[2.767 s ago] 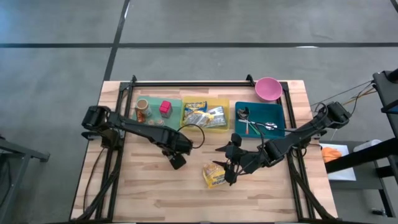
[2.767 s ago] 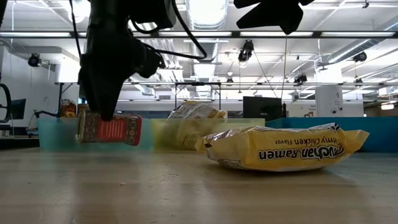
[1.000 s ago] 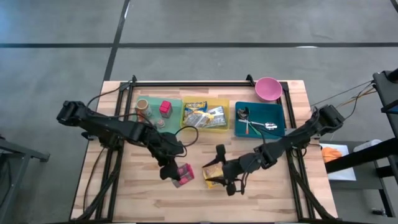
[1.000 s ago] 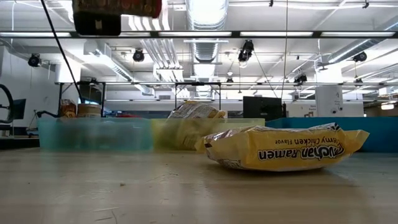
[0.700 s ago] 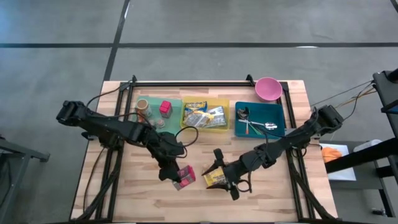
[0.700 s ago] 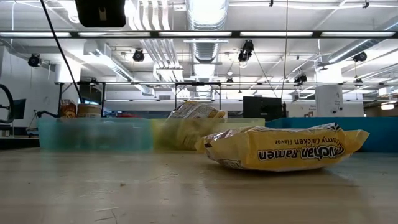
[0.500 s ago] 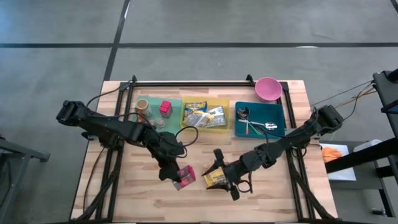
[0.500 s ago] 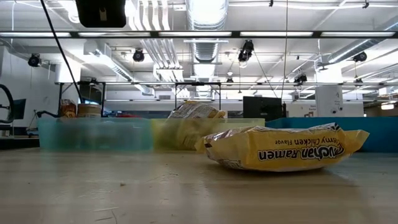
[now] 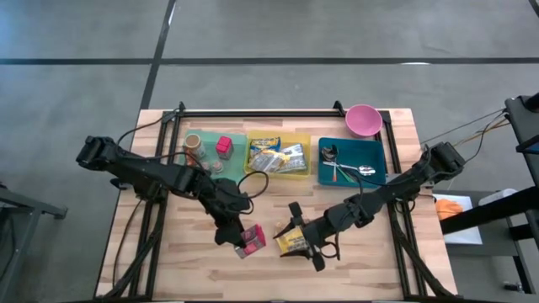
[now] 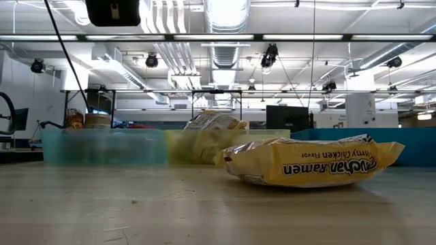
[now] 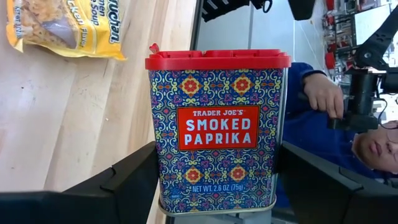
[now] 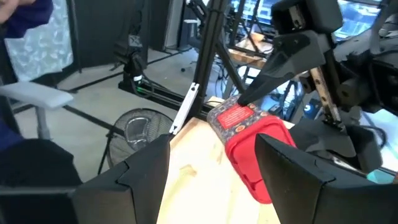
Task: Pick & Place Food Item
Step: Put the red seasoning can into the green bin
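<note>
Table: a pale wooden table (image 9: pixel 185 269) on a grey floor, with a black frame rail along its far edge.
Far row: a green tray (image 9: pixel 236 139) holding a jar and a pink block, a yellow tray (image 9: pixel 301 173) of packets, a blue tray (image 9: pixel 379 164) with cutlery, and a pink bowl (image 9: pixel 363 119) at the far right corner.
Room: in the low view, a big workshop hall with strip lights, ducts and cables overhead; in the left wrist view, a person in a blue top (image 11: pixel 311 140) stands beyond the table edge.
Ramen packet: the yellow ramen packet (image 10: pixel 310 162) lies flat on the wood near the front middle, touched by nothing in the low view.
Left arm: stretched from the left side in toward the middle, elbow low, wrist bent down over the front of the table.
Left gripper: the left gripper (image 9: pixel 238 241) pinches the paprika tin (image 11: pixel 217 127) between both fingers, red lid up in the wrist view, lifted off the wood just left of the ramen packet.
Right arm: reaching in from the right edge, angled low across the table.
Right gripper: the right gripper (image 9: pixel 301 241) hangs at the ramen packet with its fingers spread and nothing between them.
</note>
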Action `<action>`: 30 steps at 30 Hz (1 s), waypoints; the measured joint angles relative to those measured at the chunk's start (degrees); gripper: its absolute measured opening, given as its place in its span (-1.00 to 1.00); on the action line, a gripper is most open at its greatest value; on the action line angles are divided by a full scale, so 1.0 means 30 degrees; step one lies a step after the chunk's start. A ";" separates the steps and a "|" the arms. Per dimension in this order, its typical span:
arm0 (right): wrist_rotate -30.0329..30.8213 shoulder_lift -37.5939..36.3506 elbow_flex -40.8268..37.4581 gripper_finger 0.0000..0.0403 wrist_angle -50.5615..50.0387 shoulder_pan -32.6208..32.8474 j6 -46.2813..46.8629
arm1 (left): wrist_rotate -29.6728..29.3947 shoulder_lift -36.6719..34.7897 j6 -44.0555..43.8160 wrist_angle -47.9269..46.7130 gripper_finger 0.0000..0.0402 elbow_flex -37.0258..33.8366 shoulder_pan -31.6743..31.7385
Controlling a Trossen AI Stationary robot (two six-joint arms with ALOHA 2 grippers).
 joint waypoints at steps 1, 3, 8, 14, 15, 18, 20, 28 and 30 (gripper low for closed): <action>-0.0183 0.0004 -0.0004 0.15 -0.0027 0.0007 -0.0014 | 0.0000 0.0000 0.0000 0.0007 0.48 0.0000 -0.0007; -0.0226 0.0004 -0.0004 0.15 -0.0027 0.0007 0.0075 | 0.0007 0.0000 0.0000 0.0000 0.48 0.0000 -0.0029; -0.0151 0.0004 -0.0004 0.15 -0.0299 0.0007 0.0846 | 0.0000 0.0000 -0.0007 0.0000 0.48 0.0000 -0.0022; -0.0146 0.0004 -0.0004 0.46 -0.0865 -0.0044 0.0823 | 0.0068 0.0000 -0.0018 0.0017 0.48 0.0000 -0.0029; -0.0146 0.0004 -0.0004 0.55 -0.0892 -0.0044 0.0771 | 0.0119 0.0000 -0.0022 0.0083 0.48 0.0000 -0.0029; -0.0143 0.0004 -0.0004 0.82 -0.0887 -0.0044 0.0068 | 0.0225 0.0000 -0.0095 0.0248 0.48 0.0000 -0.0051; -0.0148 0.0004 -0.0004 0.94 -0.0887 -0.0044 -0.0376 | 0.0224 0.0005 -0.0107 0.0260 0.48 0.0000 -0.0058; -0.0136 0.0004 -0.0004 0.89 -0.0883 -0.0030 -0.0073 | 0.0219 0.0007 -0.0143 0.0884 0.48 0.0007 -0.0143; -0.0079 0.0004 -0.0004 0.89 -0.0879 -0.0037 -0.0520 | 0.0262 0.0007 -0.0160 0.1114 0.48 0.0007 -0.0247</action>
